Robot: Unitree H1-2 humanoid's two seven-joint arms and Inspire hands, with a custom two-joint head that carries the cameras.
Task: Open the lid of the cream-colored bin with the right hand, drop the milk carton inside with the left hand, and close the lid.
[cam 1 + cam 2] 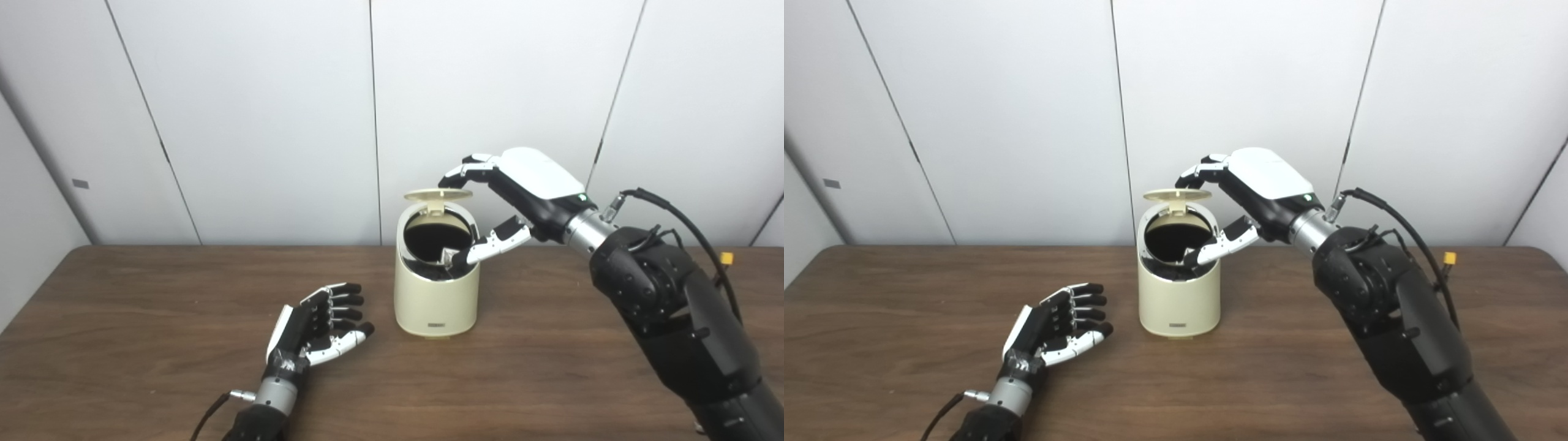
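Note:
The cream-colored bin (436, 300) stands on the table's middle with its round lid (438, 195) tipped up flat above the dark opening. My right hand (520, 190) hovers over the bin's right side, fingers (462, 173) curled near the lid's edge and thumb (490, 244) reaching to the opening's rim; it holds nothing. My left hand (318, 327) rests low over the table left of the bin, palm sideways, fingers apart and empty. No milk carton shows on the table; the bin's inside is dark.
The brown wooden table (153, 343) spreads to both sides. White wall panels (245, 110) stand close behind the bin. A black cable (686, 220) loops off my right forearm.

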